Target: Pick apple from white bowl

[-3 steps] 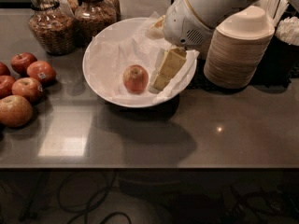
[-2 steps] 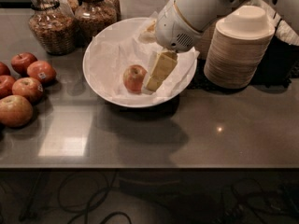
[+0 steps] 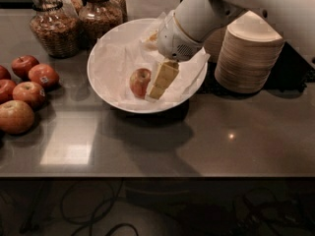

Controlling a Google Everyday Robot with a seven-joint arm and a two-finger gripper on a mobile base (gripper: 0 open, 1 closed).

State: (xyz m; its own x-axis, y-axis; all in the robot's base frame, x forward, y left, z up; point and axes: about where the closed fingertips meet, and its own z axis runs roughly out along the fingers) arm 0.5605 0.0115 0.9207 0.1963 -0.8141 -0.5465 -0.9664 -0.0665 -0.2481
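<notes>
The apple (image 3: 140, 81), red-orange with a yellowish patch near its top, lies in the middle of the wide white bowl (image 3: 142, 109), on crumpled white paper. The bowl stands on the grey counter. My gripper (image 3: 156, 89) reaches down into the bowl from the upper right. Its yellowish tip is right beside the apple's right side, touching or nearly touching it. The white arm above covers the bowl's back right part.
Several darker red apples (image 3: 27, 90) lie in a group at the left edge, some with stickers. Two glass jars (image 3: 51, 26) stand at the back left. A stack of beige disposable bowls (image 3: 248, 55) stands right of the white bowl. The counter's front edge (image 3: 157, 173) runs below.
My gripper has moved left and down inside the bowl, closing the gap to the apple's right side. The apple and bowl have not moved.
</notes>
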